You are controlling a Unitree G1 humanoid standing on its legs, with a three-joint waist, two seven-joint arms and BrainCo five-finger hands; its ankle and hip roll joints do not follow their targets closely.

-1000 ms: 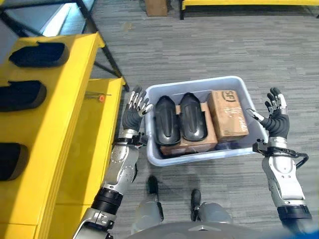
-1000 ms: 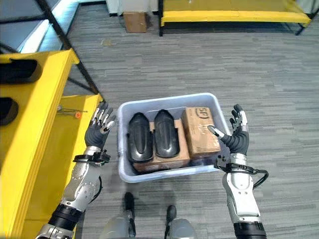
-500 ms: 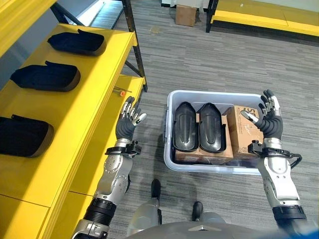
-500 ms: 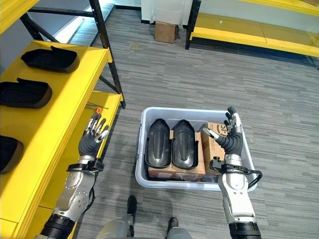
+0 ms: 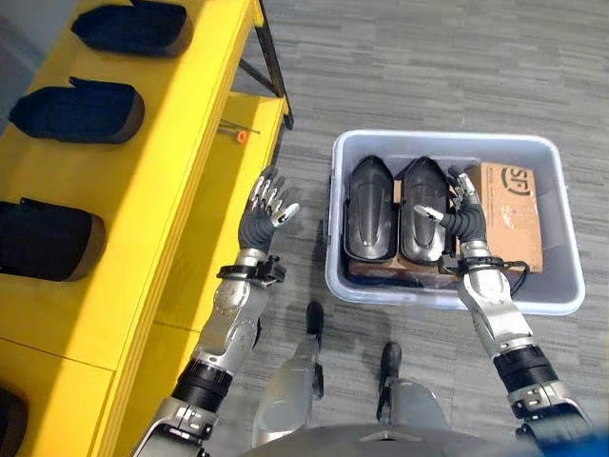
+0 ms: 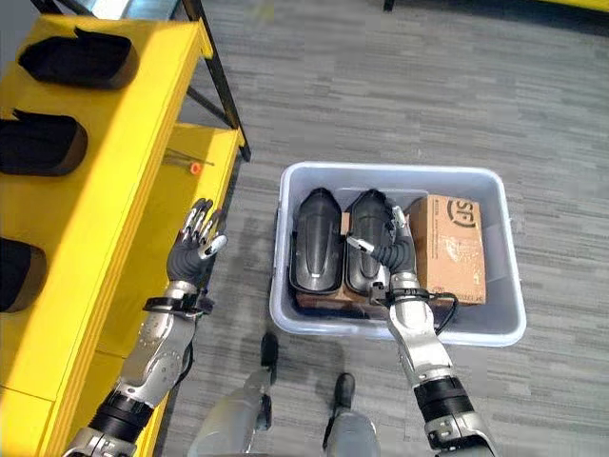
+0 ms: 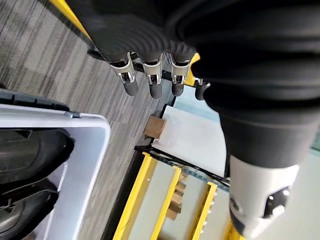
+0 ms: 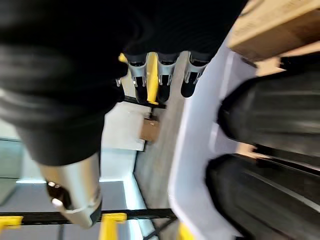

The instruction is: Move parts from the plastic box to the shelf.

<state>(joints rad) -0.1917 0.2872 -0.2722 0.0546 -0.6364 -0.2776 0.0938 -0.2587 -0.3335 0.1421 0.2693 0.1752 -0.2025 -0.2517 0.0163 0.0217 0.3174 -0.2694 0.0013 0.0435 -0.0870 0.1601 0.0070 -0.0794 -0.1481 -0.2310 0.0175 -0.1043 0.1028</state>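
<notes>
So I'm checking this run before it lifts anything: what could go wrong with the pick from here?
1. The two black parts lie side by side, touching, on a cardboard piece in the plastic box. The open right hand hovers over the right one, so closing may nudge or drag its neighbour.
2. The cardboard box sits close beside that part, leaving little finger room.
3. The yellow shelf already holds black parts, and the open left hand is beside its edge, so a swing could clip it.

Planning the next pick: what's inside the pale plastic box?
The pale plastic box holds two black moulded parts side by side on a flat brown carton, plus a brown cardboard box. Anything underneath them is covered.
</notes>
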